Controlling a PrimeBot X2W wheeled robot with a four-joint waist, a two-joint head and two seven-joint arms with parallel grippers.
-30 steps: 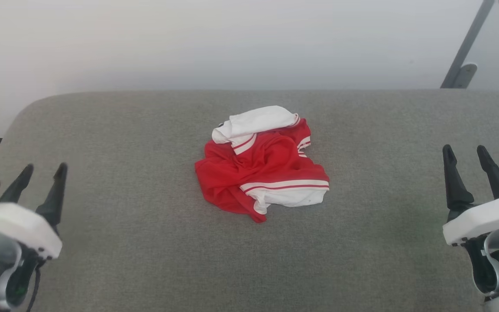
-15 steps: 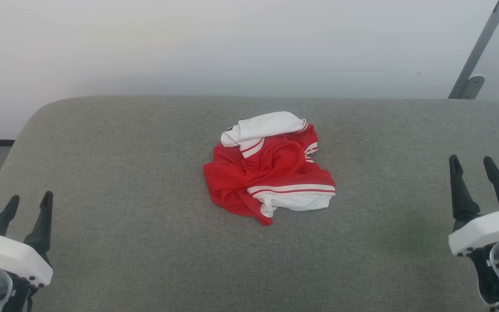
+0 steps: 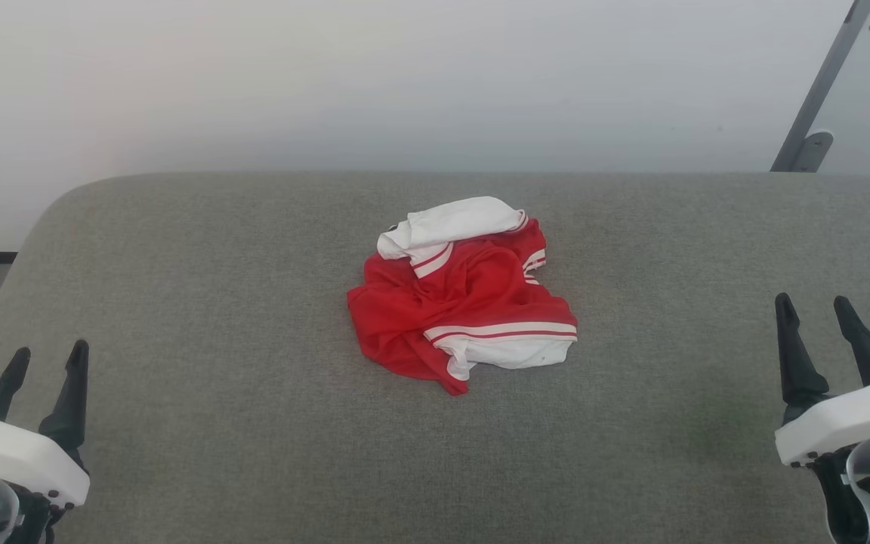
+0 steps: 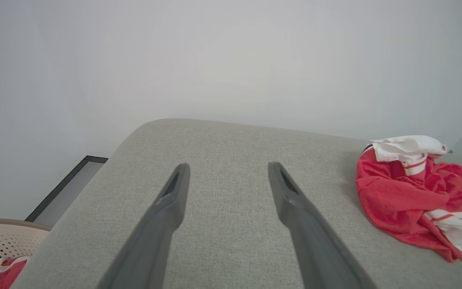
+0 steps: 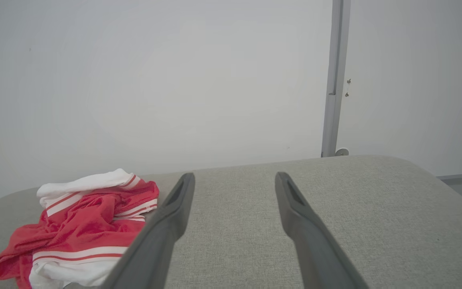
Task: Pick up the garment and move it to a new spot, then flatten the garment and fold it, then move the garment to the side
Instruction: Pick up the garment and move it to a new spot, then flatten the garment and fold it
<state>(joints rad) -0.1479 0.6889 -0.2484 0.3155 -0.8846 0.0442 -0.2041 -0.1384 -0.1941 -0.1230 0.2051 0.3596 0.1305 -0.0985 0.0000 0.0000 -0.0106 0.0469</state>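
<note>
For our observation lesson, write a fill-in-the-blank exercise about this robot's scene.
1. The crumpled garment is red and ___.
2. The left claw and right claw are both ___.
3. The garment lies ___ the two claws.
4. The beige basket holds a small ___ cloth.
Missing words: white; open; between; red.

Layout overview
The garment (image 3: 462, 295) is centred on the padded surface (image 3: 216, 302) — the left gripper (image 3: 50, 347) and right gripper (image 3: 812, 298) are stationed at near left and near right, well apart from it.
</note>
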